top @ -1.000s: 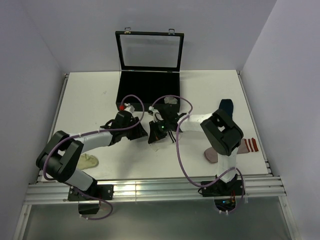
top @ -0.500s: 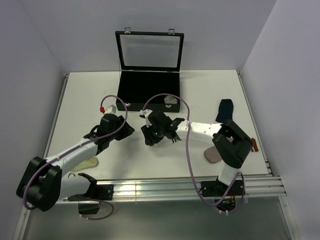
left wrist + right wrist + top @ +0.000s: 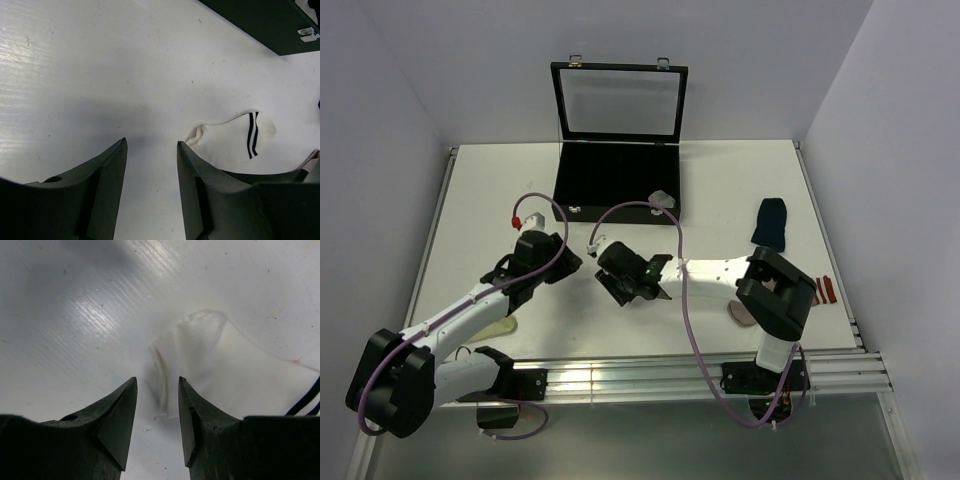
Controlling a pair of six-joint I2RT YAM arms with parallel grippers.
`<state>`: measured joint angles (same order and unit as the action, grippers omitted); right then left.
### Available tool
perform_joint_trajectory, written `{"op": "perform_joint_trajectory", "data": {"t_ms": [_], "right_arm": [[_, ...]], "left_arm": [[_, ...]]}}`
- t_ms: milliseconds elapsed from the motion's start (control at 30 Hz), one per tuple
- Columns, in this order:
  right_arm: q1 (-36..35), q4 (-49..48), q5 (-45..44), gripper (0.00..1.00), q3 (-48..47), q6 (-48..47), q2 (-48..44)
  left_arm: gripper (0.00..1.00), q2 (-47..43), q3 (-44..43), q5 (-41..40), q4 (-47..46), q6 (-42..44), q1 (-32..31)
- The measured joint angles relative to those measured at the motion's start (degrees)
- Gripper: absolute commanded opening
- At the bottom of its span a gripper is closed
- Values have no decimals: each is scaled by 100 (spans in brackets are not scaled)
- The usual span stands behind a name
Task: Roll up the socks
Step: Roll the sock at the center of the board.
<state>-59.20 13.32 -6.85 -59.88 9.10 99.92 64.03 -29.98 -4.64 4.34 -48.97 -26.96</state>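
A white sock with two black cuff stripes lies flat on the table. In the right wrist view its folded plain end lies just ahead of my right gripper, which is open, its tips low over the sock's edge. My left gripper is open and empty over bare table, the sock just to its right. In the top view the left gripper and right gripper sit close together at mid-table. A navy sock lies at the right.
An open black case with its lid up stands at the back, a small white bundle at its front right corner. A pinkish sock with red stripes lies near the right arm. A cream sock lies front left.
The left gripper has moved up. The left gripper has drawn back to the left, away from the right one. The right gripper has stayed low over the white sock.
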Motion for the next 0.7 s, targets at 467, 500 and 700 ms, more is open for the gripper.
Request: {"op": "perform_joint_trajectory", "data": {"t_ms": [467, 500, 700], "right_arm": [[-122, -15, -479, 45, 63, 20, 267], [-142, -17, -498, 45, 63, 20, 269], [-251, -55, -614, 38, 52, 17, 319]], "left_arm": [[54, -55, 50, 15, 24, 22, 0], [54, -52, 50, 22, 22, 22, 0], [55, -39, 50, 26, 22, 24, 0]]}}
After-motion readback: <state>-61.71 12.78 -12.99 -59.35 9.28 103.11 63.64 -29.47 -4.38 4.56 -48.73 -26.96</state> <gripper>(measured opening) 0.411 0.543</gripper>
